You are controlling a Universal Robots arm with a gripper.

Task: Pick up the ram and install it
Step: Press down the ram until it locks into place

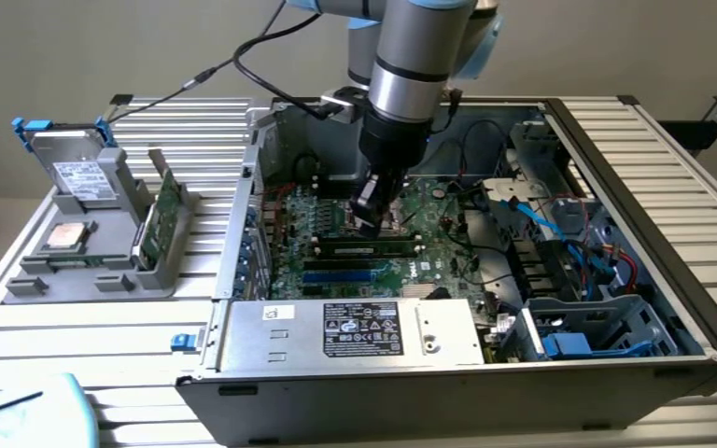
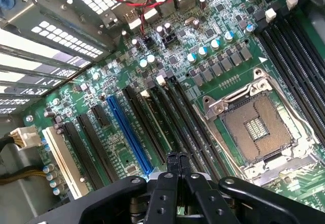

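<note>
Claw (image 2: 178,164) fingertips pressed together, nothing visible between them, hovering low over the motherboard (image 2: 203,71). Ram (image 1: 366,248) lies in a slot mid-board, just below the claw. Risk: if the stick is unlatched or tilted, downward pressure may skew it or strain the slot. Arm (image 1: 418,56) descends near-vertical into the open case (image 1: 657,187), wrist slightly canted.

A plain, seemingly beige wall (image 1: 109,47) rises behind the slatted aluminium table (image 1: 85,327).

motherboard (image 2: 167,76): glossy green circuit board
CPU socket (image 2: 259,127): shiny bare metal frame
fingers (image 2: 172,165): matt black metal
power supply (image 1: 352,333): dull grey sheet metal
surface (image 1: 72,313): ribbed, brushed aluminium
</note>
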